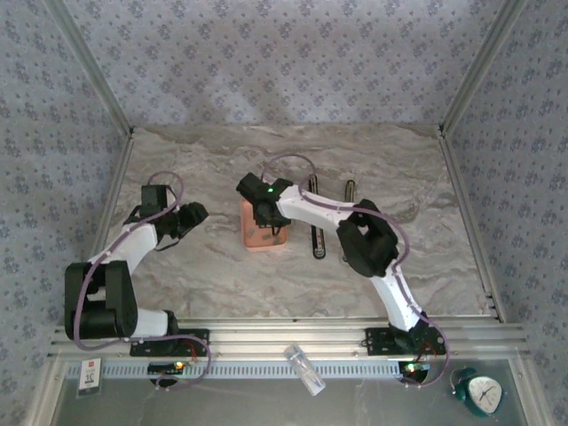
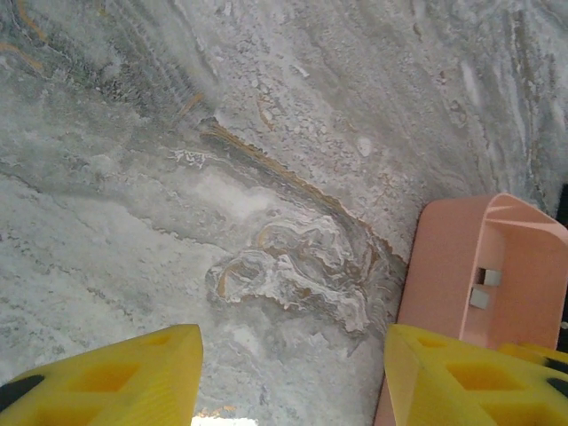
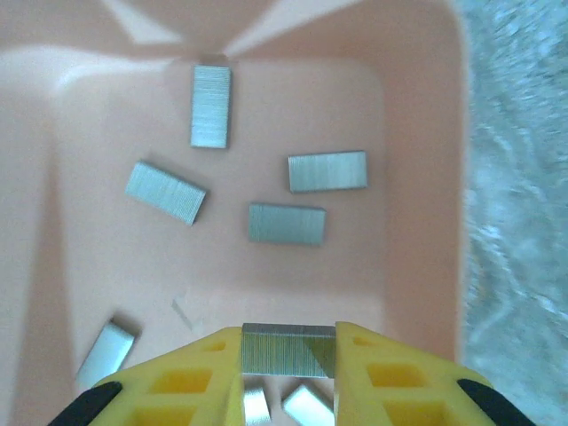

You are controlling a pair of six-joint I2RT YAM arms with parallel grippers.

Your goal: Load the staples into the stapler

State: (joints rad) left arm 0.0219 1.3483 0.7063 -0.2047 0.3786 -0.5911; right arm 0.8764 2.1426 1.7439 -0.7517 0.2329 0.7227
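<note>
Salmon-orange plastic is surrounding the right gripper [image 3: 288,348], which is reaching down into the tray [image 3: 426,177] and pinching one strip of staples [image 3: 277,352], its jaws clamped on the strip's two ends. Other staple strips [image 3: 286,224] are lying loose on the tray floor around it. The left gripper [image 2: 293,355] is hanging over the marble table [image 2: 266,133] just beside the tray, jaws apart and holding nothing. So the pick-up step is under way. Next, I judge, the strip is needing a clean lift out and a carry to the stapler [image 1: 317,232], which seems to be lying opened just right of the tray, though the overhead view is too coarse to be sure. Lining the strip up with its channel is going to demand care.
</note>
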